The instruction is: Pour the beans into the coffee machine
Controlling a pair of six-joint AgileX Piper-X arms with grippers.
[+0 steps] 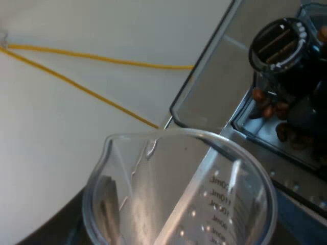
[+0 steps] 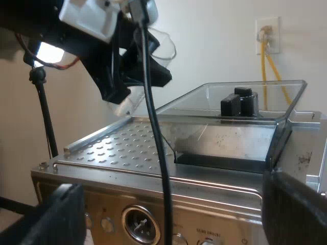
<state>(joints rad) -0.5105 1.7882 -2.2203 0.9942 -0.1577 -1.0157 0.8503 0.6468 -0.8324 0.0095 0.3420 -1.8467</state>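
One espresso machine [image 2: 117,148] carries one clear bean hopper [image 2: 230,135] with a handful of brown beans [image 1: 268,108] inside. One measuring glass [image 1: 179,194], tilted beside the hopper, sits clamped in the left end effector [image 2: 135,76]. The right end effector [image 2: 171,186] is spread wide and holds nothing.

The measuring glass [image 1: 168,194] is cut off at its base, the bean hopper [image 1: 219,87] at one side.

Measuring glass [image 1: 179,189] sits in the left gripper [image 2: 135,74], above the top plate [image 2: 117,145] of the espresso machine [image 2: 214,201] and just beside the bean hopper [image 2: 230,127]. Beans [image 1: 271,107] lie inside the hopper, apparently just beyond the glass's rim. The machine's front stands directly ahead of the right gripper [image 2: 176,212].
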